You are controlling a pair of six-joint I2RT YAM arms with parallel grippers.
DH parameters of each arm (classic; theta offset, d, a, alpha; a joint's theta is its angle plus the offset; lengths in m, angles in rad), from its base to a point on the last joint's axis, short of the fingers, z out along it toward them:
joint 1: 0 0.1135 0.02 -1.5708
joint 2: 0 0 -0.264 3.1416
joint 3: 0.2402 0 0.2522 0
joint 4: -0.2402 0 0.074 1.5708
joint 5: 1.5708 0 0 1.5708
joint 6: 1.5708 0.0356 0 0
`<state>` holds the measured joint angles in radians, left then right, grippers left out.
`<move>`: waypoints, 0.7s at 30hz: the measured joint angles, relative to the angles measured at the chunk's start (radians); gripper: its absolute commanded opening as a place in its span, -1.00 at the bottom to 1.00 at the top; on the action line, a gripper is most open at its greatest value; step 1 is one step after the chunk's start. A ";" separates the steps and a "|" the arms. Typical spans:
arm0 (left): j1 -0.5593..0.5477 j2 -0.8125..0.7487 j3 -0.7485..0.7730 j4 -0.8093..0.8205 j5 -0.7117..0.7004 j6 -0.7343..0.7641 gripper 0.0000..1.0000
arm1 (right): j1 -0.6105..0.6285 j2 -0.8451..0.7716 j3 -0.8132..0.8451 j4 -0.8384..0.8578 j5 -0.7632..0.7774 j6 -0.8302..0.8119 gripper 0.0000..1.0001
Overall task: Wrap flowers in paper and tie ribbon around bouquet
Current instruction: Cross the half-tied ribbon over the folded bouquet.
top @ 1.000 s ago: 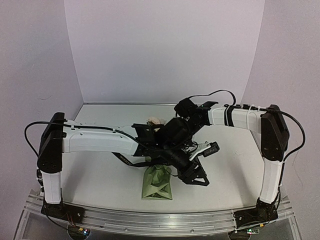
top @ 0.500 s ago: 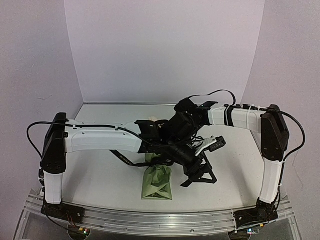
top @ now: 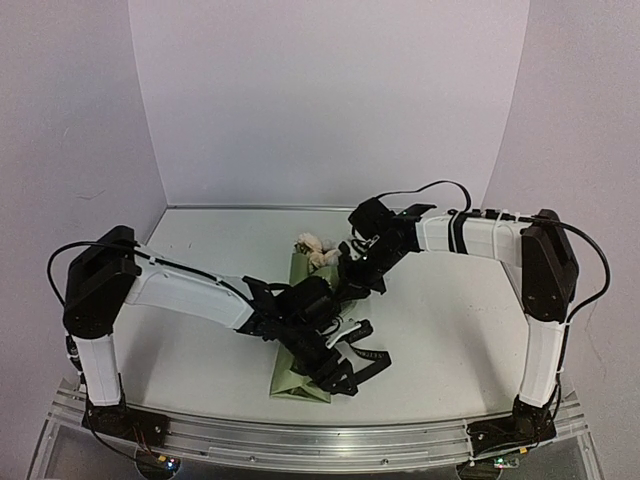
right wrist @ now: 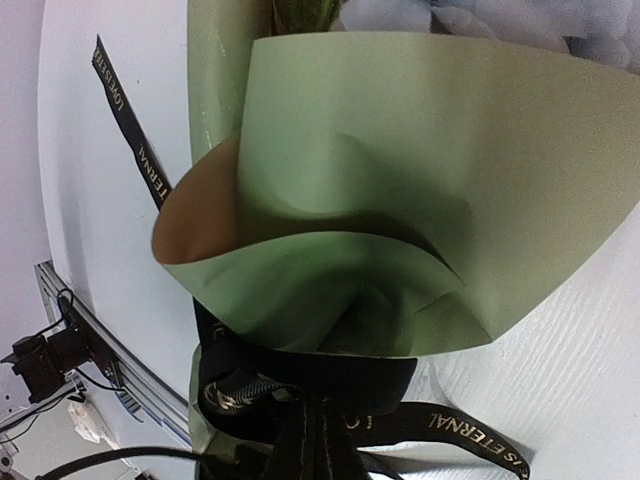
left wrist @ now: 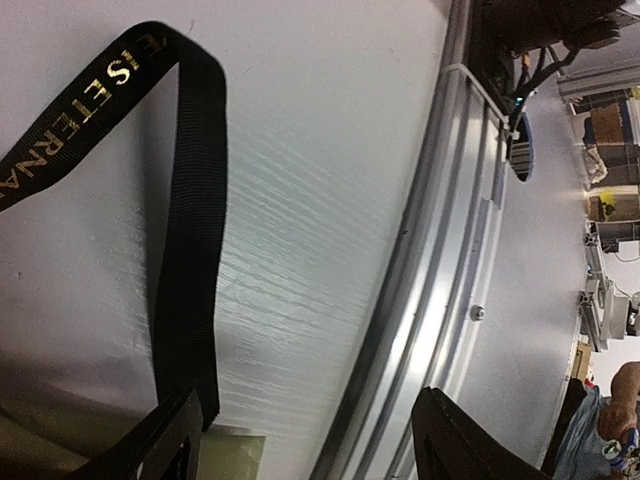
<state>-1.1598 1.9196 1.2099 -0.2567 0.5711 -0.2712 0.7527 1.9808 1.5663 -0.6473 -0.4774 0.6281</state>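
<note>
Moved nearer the front edge, the left claw (top: 340, 373) spreads beside the ribbon (left wrist: 190, 250); the right claw (top: 353, 282) is pressed together by the bouquet (right wrist: 350, 200).

You have a white table (top: 460, 320) with a metal rail (top: 300, 432) along its near edge. The green bouquet (top: 296, 378) lies on it, and a black ribbon (left wrist: 190, 250) trails onto the surface beside it.

White arm shells (top: 190, 290), black joints (top: 548, 265) (thin black cables (top: 438, 182))

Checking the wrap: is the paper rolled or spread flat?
Rolled: the paper forms a cone, with the ribbon around its narrow part.
</note>
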 measured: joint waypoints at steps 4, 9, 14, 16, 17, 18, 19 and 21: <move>0.003 -0.164 -0.032 0.047 -0.022 -0.021 0.17 | 0.002 -0.001 -0.010 -0.001 0.013 0.000 -1.00; 0.080 -0.367 -0.101 0.193 -0.057 -0.069 -0.07 | 0.018 -0.034 -0.036 -0.002 0.055 -0.007 -1.00; 0.221 -0.416 -0.183 0.262 -0.096 -0.101 -0.11 | 0.047 -0.112 -0.059 -0.009 0.096 -0.020 -1.00; 0.259 -0.403 -0.197 0.272 -0.100 -0.106 -0.11 | 0.059 -0.137 -0.059 -0.009 0.110 -0.026 -1.00; 0.273 -0.393 -0.201 0.283 -0.094 -0.108 -0.11 | 0.067 -0.147 -0.059 -0.009 0.117 -0.029 -1.00; 0.280 -0.385 -0.203 0.296 -0.088 -0.110 -0.10 | 0.073 -0.155 -0.059 -0.010 0.123 -0.031 -1.00; 0.290 -0.376 -0.204 0.312 -0.074 -0.113 -0.04 | 0.079 -0.161 -0.059 -0.012 0.127 -0.034 -1.00; 0.307 -0.358 -0.205 0.344 -0.044 -0.113 0.10 | 0.086 -0.168 -0.059 -0.014 0.133 -0.042 -1.00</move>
<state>-0.8533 1.5611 1.0054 0.0868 0.5267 -0.3844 0.8388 1.8128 1.5070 -0.6608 -0.3441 0.5865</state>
